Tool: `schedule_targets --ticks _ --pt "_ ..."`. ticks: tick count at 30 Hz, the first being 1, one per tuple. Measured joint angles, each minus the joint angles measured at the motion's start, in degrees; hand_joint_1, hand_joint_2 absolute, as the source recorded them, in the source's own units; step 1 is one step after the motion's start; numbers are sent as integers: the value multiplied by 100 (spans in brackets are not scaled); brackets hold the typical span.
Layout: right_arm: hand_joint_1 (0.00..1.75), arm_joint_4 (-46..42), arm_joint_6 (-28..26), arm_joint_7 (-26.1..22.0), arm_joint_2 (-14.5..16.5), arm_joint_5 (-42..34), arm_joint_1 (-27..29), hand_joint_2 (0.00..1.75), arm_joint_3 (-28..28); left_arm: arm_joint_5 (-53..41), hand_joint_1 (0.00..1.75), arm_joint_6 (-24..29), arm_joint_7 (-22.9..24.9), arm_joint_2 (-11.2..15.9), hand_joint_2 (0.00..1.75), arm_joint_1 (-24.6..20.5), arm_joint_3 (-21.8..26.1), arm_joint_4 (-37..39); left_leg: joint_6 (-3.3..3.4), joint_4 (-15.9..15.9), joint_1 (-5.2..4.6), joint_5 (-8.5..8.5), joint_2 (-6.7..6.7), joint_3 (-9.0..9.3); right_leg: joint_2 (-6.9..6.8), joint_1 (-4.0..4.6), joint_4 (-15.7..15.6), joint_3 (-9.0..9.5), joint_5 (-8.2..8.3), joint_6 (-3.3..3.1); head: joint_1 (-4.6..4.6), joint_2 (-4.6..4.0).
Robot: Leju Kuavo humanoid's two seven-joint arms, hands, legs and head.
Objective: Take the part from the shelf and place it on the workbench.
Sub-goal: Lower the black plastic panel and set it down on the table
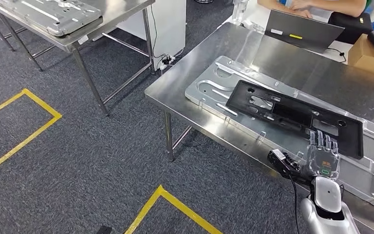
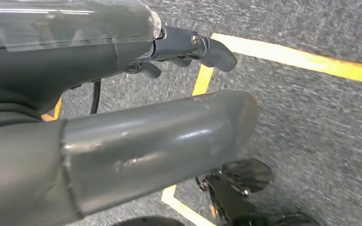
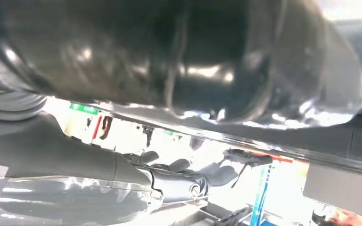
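Part flat, lengthwise along workbench

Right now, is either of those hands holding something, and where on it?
The right hand is open by the black part's near edge; it holds nothing. The left hand holds nothing.

The steel bench carries a large grey metal plate, a laptop and a cardboard box. A black frame part lies on the plate.
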Motion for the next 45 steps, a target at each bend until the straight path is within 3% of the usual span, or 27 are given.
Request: schedule_targets --ticks 2,4,5,6,7,9,11,13,15,16,18,20,21,22,23,25,27,29,31,33,35,36,38,40,42,43,45 --pt "0 -5 -1 1 -1 0 17 0 4 -1 0 0 1 -1 0 -4 3 0 79 -37 26 151 30 -111 19 -23 258 -121 -356 58 3 0" --pt "0 -6 -2 2 -2 0 25 0 9 -1 0 0 1 2 0 -6 5 0 114 -36 32 291 48 -284 28 -43 936 -315 -973 108 5 0" --pt "0 -6 -2 3 -2 0 32 0 14 0 0 0 1 4 0 -5 7 0 110 -30 31 358 51 -381 28 -49 1299 -383 -1174 127 5 0" --pt "0 -6 -2 4 -2 0 40 44 20 -1 0 -1 1 3 0 -2 8 0 101 -21 32 425 53 -481 28 -53 1550 -383 -1235 139 4 0" --pt "0 -6 -2 3 -2 0 46 87 26 -1 0 -2 1 2 0 1 9 0 88 -9 35 486 54 -576 28 -56 1612 -282 -1165 145 4 0" --pt "0 -12 -4 4 -2 2 45 175 30 -2 0 -4 1 -2 0 2 10 0 50 26 46 590 56 -741 28 -66 1132 239 -882 147 4 0" --pt "0 -41 -24 9 -2 17 38 175 33 -2 0 -4 1 -6 0 -1 11 0 -11 63 42 676 51 -840 45 -56 274 883 -875 114 1 0" --pt "0 -89 -84 25 -1 57 57 175 38 -2 0 -1 1 -7 0 -4 12 0 -87 55 38 774 48 -866 65 -18 -174 1148 -989 38 -2 0" --pt "0 -148 -167 63 5 135 108 175 46 -8 0 3 4 -7 0 2 14 0 -168 34 49 842 40 -884 49 -2 -220 1099 -913 -68 0 0" --pt "0 -189 -206 84 13 190 136 175 52 -13 0 5 9 -5 0 7 16 0 -198 81 55 764 36 -923 37 -5 -232 1050 -851 -126 -1 0" --pt "0 -312 -285 138 37 316 205 175 73 -24 0 10 19 -3 0 15 23 0 -231 490 70 266 31 -1066 9 -14 -250 903 -705 -237 -4 0" --pt "0 -475 -334 188 68 446 300 175 105 -46 0 15 25 -7 0 14 28 0 -248 1226 74 -292 32 -1214 3 17 -228 710 -570 -292 -7 0" --pt "0 -559 -352 203 84 497 355 175 127 -56 0 16 28 -9 0 12 31 0 -251 1532 73 -378 32 -1229 -2 39 -210 608 -503 -299 -7 0" --pt "0 -647 -370 217 97 535 410 175 157 -64 0 18 32 -11 0 12 34 0 -244 1702 71 -327 32 -1179 -6 62 -189 503 -439 -303 -7 0" --pt "0 -735 -390 237 107 555 463 175 191 -66 0 20 35 -10 0 10 38 0 -224 1682 65 -179 31 -1042 -9 83 -165 400 -378 -304 -8 0" --pt "0 -955 -421 307 125 569 587 175 278 -67 0 26 39 -7 0 0 45 -1 -137 1108 35 31 26 -490 -10 112 -109 229 -270 -295 -8 0" --pt "0 -1208 -463 384 159 573 753 175 357 -67 0 39 38 1 0 -22 58 -4 -60 239 -13 -105 21 161 -21 128 -52 134 -183 -261 -7 0" --pt "0 -1433 -570 419 225 574 962 175 413 -65 0 52 36 1 0 -39 93 -7 -34 -204 -47 -221 17 420 -42 120 -52 104 -79 -206 -7 0" --pt "0 -1611 -795 383 334 510 1235 87 436 -56 0 69 36 -23 0 -29 138 -4 11 -280 -20 -103 31 355 -33 104 -49 67 -77 -146 -3 0" --pt "0 -1729 -1128 178 500 165 1549 0 432 -28 0 102 35 -42 0 -5 183 -2 74 -331 17 65 62 220 10 78 248 -38 -514 -84 6 0" --pt "0 -1767 -1473 -296 741 -560 1844 0 376 8 0 132 31 -42 0 6 246 -2 93 -314 16 212 81 30 36 26 904 -165 -1117 -23 11 0" --pt "0 -1748 -1613 -636 892 -1029 1970 0 304 22 0 139 28 -43 0 9 278 -2 82 -293 17 280 88 -77 37 -1 1221 -192 -1247 3 12 0" --pt "0 -1597 -1746 -1457 1225 -1972 2153 0 26 44 0 158 22 -51 0 19 340 -2 45 -219 30 396 102 -310 36 -43 1453 -53 -1072 44 10 0" --pt "0 -1193 -1676 -2323 1577 -2714 2198 0 -492 55 0 203 19 -71 0 28 417 -2 -12 -103 55 479 116 -533 29 -75 941 468 -808 78 10 0" --pt "0 -584 -1623 -3041 1872 -3059 2142 0 -1187 57 0 299 35 -89 0 27 492 -2 -84 7 63 539 112 -674 21 -61 114 1074 -943 66 8 0" --pt "0 -217 -1649 -3322 1975 -3101 2087 0 -1573 52 0 366 53 -93 0 25 525 -2 -124 31 62 574 109 -703 18 -44 -149 1234 -1060 36 7 0" --pt "0 596 -1718 -3710 2120 -3111 1947 0 -2374 49 0 483 86 -94 0 26 586 -2 -212 30 70 643 104 -723 12 -20 -288 1255 -1085 -60 5 0"
